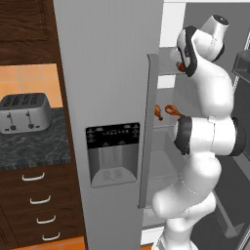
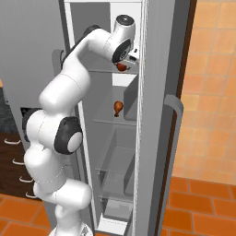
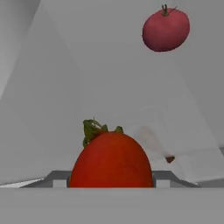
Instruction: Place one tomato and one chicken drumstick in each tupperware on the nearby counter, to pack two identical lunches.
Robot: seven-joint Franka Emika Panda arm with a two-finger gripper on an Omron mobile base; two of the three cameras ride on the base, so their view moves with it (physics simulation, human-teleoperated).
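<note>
The white arm is reaching high into the open fridge. The hand is squeezing shut on a red tomato, up by the top shelf. In the hand view, that tomato is sitting big and close between the fingers, and a second tomato is sitting farther back in the fridge. One shelf lower, a chicken drumstick is lying. A silver toaster is standing on the dark surface left of the fridge.
</note>
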